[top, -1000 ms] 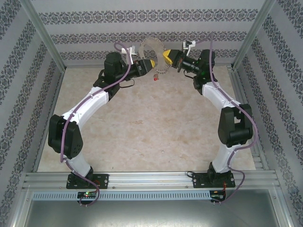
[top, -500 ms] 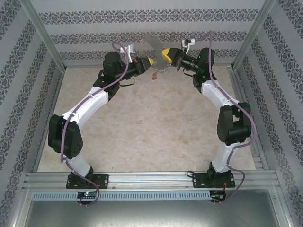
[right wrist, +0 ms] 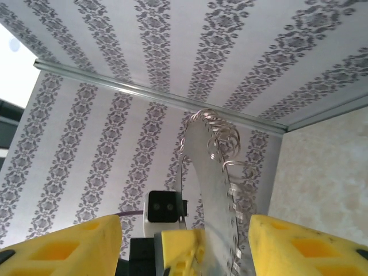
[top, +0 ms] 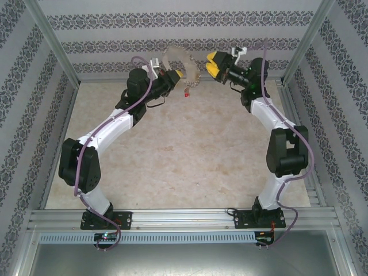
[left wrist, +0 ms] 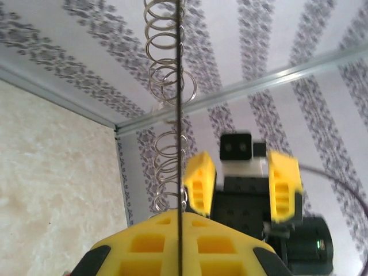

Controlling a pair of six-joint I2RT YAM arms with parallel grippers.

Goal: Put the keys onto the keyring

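The keyring, a thin grey-silver loop fringed with small silvery rings, is held up in the air near the back wall. My left gripper is shut on its lower edge. In the left wrist view the loop runs as a thin dark line out of the closed yellow pads. The red-headed key dangles below the loop. My right gripper stands open just right of the loop and apart from it. In the right wrist view the keyring rises between its spread fingers.
The patterned back wall and its metal frame rail are close behind both grippers. The beige tabletop lies below, between the two arms.
My right gripper has opened, let go of the keyring and drawn back to the right. My left gripper has shut on the keyring and now holds it alone.
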